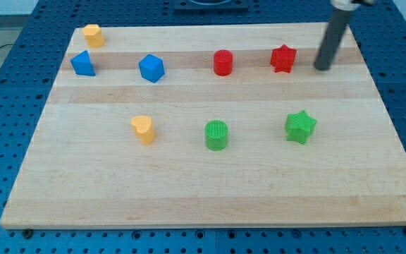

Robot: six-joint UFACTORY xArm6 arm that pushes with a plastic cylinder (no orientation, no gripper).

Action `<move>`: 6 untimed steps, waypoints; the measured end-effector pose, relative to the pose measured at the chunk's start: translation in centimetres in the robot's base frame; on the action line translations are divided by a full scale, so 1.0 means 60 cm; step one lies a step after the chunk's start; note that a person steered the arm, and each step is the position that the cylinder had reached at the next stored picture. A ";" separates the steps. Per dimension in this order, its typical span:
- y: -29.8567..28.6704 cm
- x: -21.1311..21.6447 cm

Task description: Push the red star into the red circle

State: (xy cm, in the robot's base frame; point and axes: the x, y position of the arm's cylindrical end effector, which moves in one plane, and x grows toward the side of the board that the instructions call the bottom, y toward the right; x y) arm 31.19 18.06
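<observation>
Camera view, from its left across the wooden counter (210, 190): a yellow block (92, 34) sits at the top-left corner, a blue block (83, 63) just below it, then a blue cube (151, 68). Lower down lies a yellow heart (143, 130), then a green cylinder (216, 135). In the top row the red circle (223, 63) stands left of the red star (283, 58), the two apart. A green star (300, 127) sits below. My tip (322, 68) rests just right of the red star, not touching; there is no end effector to clench, only the rod.
</observation>
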 end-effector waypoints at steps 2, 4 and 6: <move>-0.175 -0.081; 0.007 -0.048; -0.079 -0.008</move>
